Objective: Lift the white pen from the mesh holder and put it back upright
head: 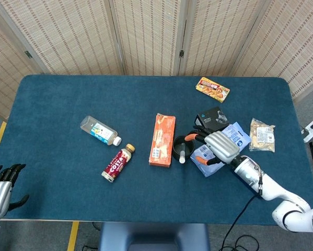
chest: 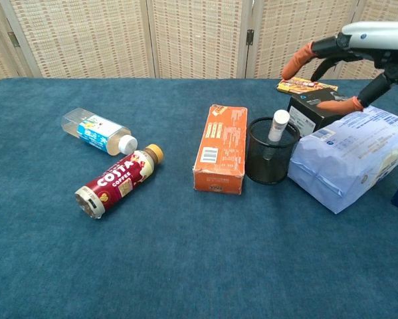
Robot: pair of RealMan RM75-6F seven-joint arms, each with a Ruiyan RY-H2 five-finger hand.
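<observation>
Woven screens back a blue counter [head: 67, 99], where the right robot hand [head: 216, 147] hangs with fingers spread, holding nothing, above a pale bag [chest: 348, 159] at three o'clock from the mesh holder [chest: 270, 159]. An orange box [chest: 220, 147] lies at the holder's nine o'clock, and the white pen [chest: 276, 126] stands inside, tilted against its rim. At the counter's eight o'clock the left robot hand [head: 2, 183] holds nothing, fingers loosely apart.

A rectangular table covered in dark teal felt-like cloth [head: 67, 172], with rounded corners, fills most of the head view. Behind its far edge stands a folding screen of pale woven-reed panels in light frames [head: 146, 36]. Grey floor [head: 41, 235] shows past the near edge, crossed by a yellow tape line [head: 72, 235]. Lighting is even.
</observation>
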